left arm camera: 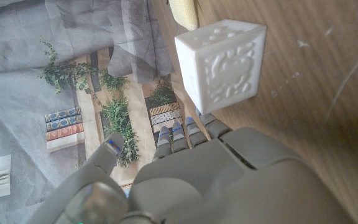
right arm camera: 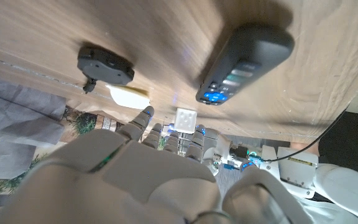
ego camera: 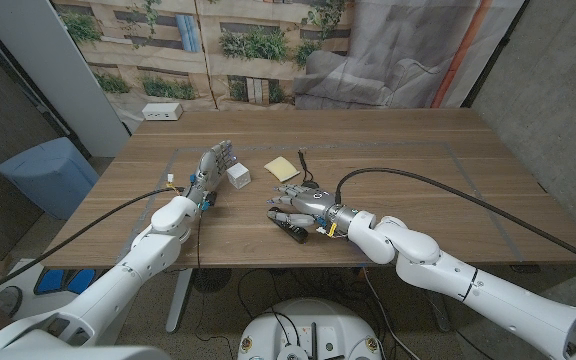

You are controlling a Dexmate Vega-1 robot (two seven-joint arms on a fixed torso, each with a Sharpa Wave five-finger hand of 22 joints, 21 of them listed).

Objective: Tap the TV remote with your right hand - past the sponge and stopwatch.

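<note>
- The right hand (ego camera: 298,205) hung over the table's (ego camera: 418,170) near middle with its fingers apart and nothing in them; its fingertips pointed toward the robot's left.
- The TV remote (ego camera: 296,232), dark with coloured buttons, lay just under and on the near side of that hand, partly hidden by it in the head view; in the right wrist view the TV remote (right arm camera: 244,62) lay clear of the fingers; whether the hand touched it I could not tell.
- The stopwatch (right arm camera: 105,64), a dark round body with a cord, sat just beyond the right hand; the yellow sponge (ego camera: 282,167) lay a little farther out, past the stopwatch.
- The left hand (ego camera: 211,166) stood with fingers extended, empty, well apart from the remote; a white cube (ego camera: 238,176) sat just beside its fingertips, seemingly not held.
</note>
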